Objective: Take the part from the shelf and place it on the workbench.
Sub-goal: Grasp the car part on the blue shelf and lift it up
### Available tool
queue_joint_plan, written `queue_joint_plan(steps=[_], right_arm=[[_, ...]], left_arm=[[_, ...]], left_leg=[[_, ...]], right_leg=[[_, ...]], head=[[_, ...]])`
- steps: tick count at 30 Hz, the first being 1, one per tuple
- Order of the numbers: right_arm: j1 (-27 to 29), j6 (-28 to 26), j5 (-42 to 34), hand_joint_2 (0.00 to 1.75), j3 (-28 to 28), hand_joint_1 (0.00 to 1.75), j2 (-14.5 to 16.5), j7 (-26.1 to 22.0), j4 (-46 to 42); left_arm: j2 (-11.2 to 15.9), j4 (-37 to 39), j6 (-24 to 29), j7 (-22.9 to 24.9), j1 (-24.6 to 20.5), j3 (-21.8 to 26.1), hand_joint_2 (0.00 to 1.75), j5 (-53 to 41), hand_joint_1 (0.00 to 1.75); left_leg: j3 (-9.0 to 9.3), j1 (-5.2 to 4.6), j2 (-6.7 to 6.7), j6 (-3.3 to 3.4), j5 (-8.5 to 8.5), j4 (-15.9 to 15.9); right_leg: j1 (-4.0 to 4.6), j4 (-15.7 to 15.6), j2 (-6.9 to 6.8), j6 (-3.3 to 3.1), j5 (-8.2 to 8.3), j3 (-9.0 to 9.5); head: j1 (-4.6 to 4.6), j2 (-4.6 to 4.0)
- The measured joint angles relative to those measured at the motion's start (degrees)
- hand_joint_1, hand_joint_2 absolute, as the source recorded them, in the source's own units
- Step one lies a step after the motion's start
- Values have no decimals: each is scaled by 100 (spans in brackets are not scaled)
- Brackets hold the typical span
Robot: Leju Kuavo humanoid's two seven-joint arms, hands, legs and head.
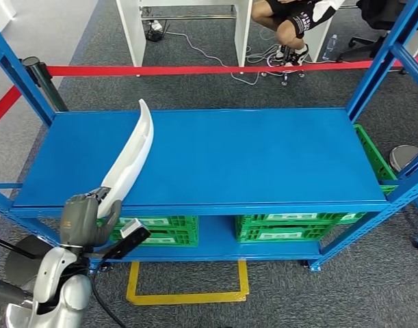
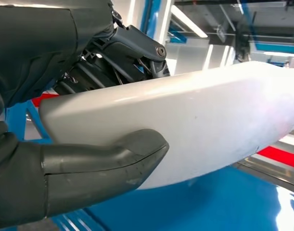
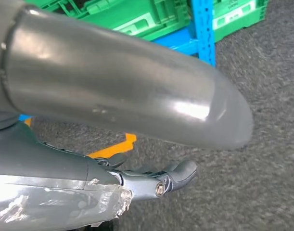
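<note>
The left robot hand (image 1: 85, 220) clamps the white curved part's (image 1: 131, 154) near end, its long axis slanting up over the blue shelf (image 1: 237, 157).

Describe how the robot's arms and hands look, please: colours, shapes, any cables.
The left arm is white with rounded segments; a black cable runs beside it. The left hand has a grey ribbed cover, thick grey thumb and darker fingers. The right hand is grey too, with dark fingers.
</note>
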Motion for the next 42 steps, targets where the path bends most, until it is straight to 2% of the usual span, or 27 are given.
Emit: queue_joint_plan(steps=[3, 4, 8, 9, 11, 13, 14, 15, 16, 19, 20, 23, 24, 25, 26, 28, 29, 30, 31, 32, 33, 34, 36, 37, 39, 40, 42], right_arm=[[-10, -11, 1, 0, -35, 0, 8, -2, -12], [-19, -16, 1, 0, -40, 0, 19, -1, -15], [-18, -27, 1, 0, -54, 0, 43, -3, -17], [-17, -29, 1, 0, -59, 0, 43, -5, -17], [-23, -31, 1, 0, -67, 0, 44, -13, -22], [-24, -29, 2, 0, -75, 0, 44, -27, -26], [-23, -27, 2, 0, -79, 0, 44, -40, -26], [-23, -23, 2, 0, -82, 0, 44, -54, -26], [-24, -14, 2, 0, -85, 0, 44, -84, -26], [-52, 44, 1, 0, -103, 0, 59, -294, -26], [-67, 54, 1, 0, -111, 0, 67, -321, -27], [-94, -3, 2, 0, -126, 0, 78, -177, -29], [-88, -22, 2, 0, -129, 0, 79, -153, -28], [-73, -31, 0, 0, -131, 0, 80, -157, -28], [-55, -33, -10, 0, -134, 0, 79, -165, -28], [-36, -33, -29, 0, -138, 0, 68, -175, -32], [-33, -31, -36, 0, -139, 0, 58, -178, -34], [-33, -29, -36, 0, -140, 0, 48, -179, -37], [-32, -29, -35, 0, -142, 0, 40, -178, -39], [-32, -28, -35, 0, -143, 0, 33, -178, -44], [-36, -26, -35, 0, -143, 0, 28, -177, -48], [-46, -24, -35, 0, -144, 0, 25, -177, -51], [-70, -20, -37, 0, -145, 0, 24, -175, -55], [-74, -20, -38, 0, -145, 0, 24, -174, -56], [-63, -23, -42, 0, -152, 0, 31, -174, -57], [-57, -26, -45, 0, -157, 0, 34, -173, -58], [-52, -28, -50, 0, -166, 0, 38, -173, -64]], left_arm=[[-13, -209, 19, -2, 131, -138, 175, -3, 175], [-16, -275, 26, -5, 155, -173, 175, -4, 175], [-30, -462, 45, -11, 235, -263, 175, -5, 175], [-29, -490, 46, -11, 257, -274, 175, -5, 175], [-28, -547, 53, -11, 286, -297, 175, -5, 175], [-27, -594, 67, -11, 307, -319, 175, -5, 175], [-26, -607, 75, -11, 324, -326, 175, -5, 175], [-26, -620, 84, -11, 348, -333, 175, -5, 175], [-27, -637, 98, -15, 371, -343, 175, -5, 175], [-29, -797, 156, -33, 381, -415, 175, -15, 175], [-30, -876, 132, -10, 365, -442, 175, -13, 175], [-31, -1005, 27, 80, 394, -474, 175, 33, 175], [-31, -1009, 45, 77, 431, -474, 175, 54, 175], [-34, -1008, 77, 61, 462, -475, 175, 68, 175], [-39, -1007, 112, 38, 483, -478, 175, 80, 175], [-49, -1002, 160, -1, 510, -483, 175, 93, 175], [-52, -997, 171, -11, 527, -484, 175, 95, 175], [-52, -991, 178, -16, 542, -485, 175, 95, 175], [-54, -985, 184, -19, 550, -486, 175, 95, 175], [-54, -981, 188, -20, 554, -487, 175, 95, 175], [-55, -980, 192, -20, 556, -487, 175, 95, 175], [-57, -980, 196, -21, 555, -489, 175, 95, 175], [-60, -981, 203, -24, 555, -491, 175, 92, 175], [-62, -981, 207, -25, 555, -493, 175, 91, 175], [-64, -981, 211, -26, 563, -497, 175, 92, 175], [-63, -981, 212, -26, 570, -497, 175, 93, 175], [-56, -981, 213, -26, 582, -496, 175, 95, 175]], left_leg=[[-109, 40, -2, -107, 4, 138], [-159, 38, -9, -151, -3, 213], [-271, 25, -27, -259, 31, 330], [-304, 32, -29, -286, -46, 386], [-459, 44, -33, -336, -454, 804], [-671, 47, -33, -352, -960, 1536], [-711, 46, -34, -342, -1106, 1803], [-661, 42, -36, -317, -1153, 1891], [-495, 31, -39, -273, -1100, 1748], [353, -56, -60, -55, -816, 569], [522, -94, -62, -5, -773, 300], [559, -147, -49, 35, -623, 100], [525, -136, -40, 38, -529, 45], [466, -122, -34, 53, -423, -12], [384, -103, -29, 60, -316, -59], [185, -100, -21, 71, -153, -64], [83, -101, -10, 62, -80, -56], [-22, -100, 4, 54, -8, -45], [-128, -97, 17, 40, 62, -28], [-233, -92, 25, 21, 127, -4], [-322, -88, 28, -6, 183, 35], [-403, -94, 29, -33, 224, 91], [-487, -109, 33, -84, 306, 195], [-509, -111, 36, -106, 347, 222], [-546, -93, 23, -163, 365, 244], [-583, -81, 7, -203, 234, 320], [-708, -47, -23, -291, -323, 793]], right_leg=[[-51, -999, -42, 73, 405, 574], [-57, -1245, -37, 57, 465, 710], [-51, -1251, -5, -122, 523, 679], [-49, -1235, -7, -172, 555, 642], [-46, -1231, -13, -261, 639, 534], [-18, -1230, -20, -304, 736, 401], [2, -1229, -23, -315, 787, 330], [23, -1229, -25, -324, 840, 260], [47, -1229, -21, -327, 893, 193], [86, -1237, -9, -314, 1050, 59], [80, -1250, -18, -293, 1100, 43], [49, -1343, -47, -196, 1266, 44], [48, -1351, -46, -170, 1249, 23], [53, -1282, -42, -153, 1111, -31], [57, -1093, -39, -140, 860, -113], [56, -417, -34, -118, 239, -286], [56, -71, -35, -101, 77, -323], [54, 161, -36, -82, 68, -299], [49, 214, -41, -65, 190, -182], [40, 66, -48, -50, 357, 40], [29, -260, -60, -36, 461, 360], [24, -719, -75, -29, 450, 743], [32, -1413, -87, -75, 241, 1232], [46, -1561, -86, -114, 172, 1310], [47, -1555, -95, -215, 219, 1223], [41, -1549, -103, -267, 274, 1165], [32, -1547, -113, -340, 412, 1030]], head=[[13, 0], [19, 0], [5, 0], [1, 0], [-15, 0], [-24, 0], [-26, 0], [-25, 0], [-25, 0], [-18, 0], [-19, 0], [-23, 0], [-21, 0], [-12, 0], [7, 0], [38, 0], [44, 0], [45, 0], [47, 0], [47, 0], [47, 0], [54, 0], [52, 0], [48, 0], [45, 0], [37, 0], [6, 1]])
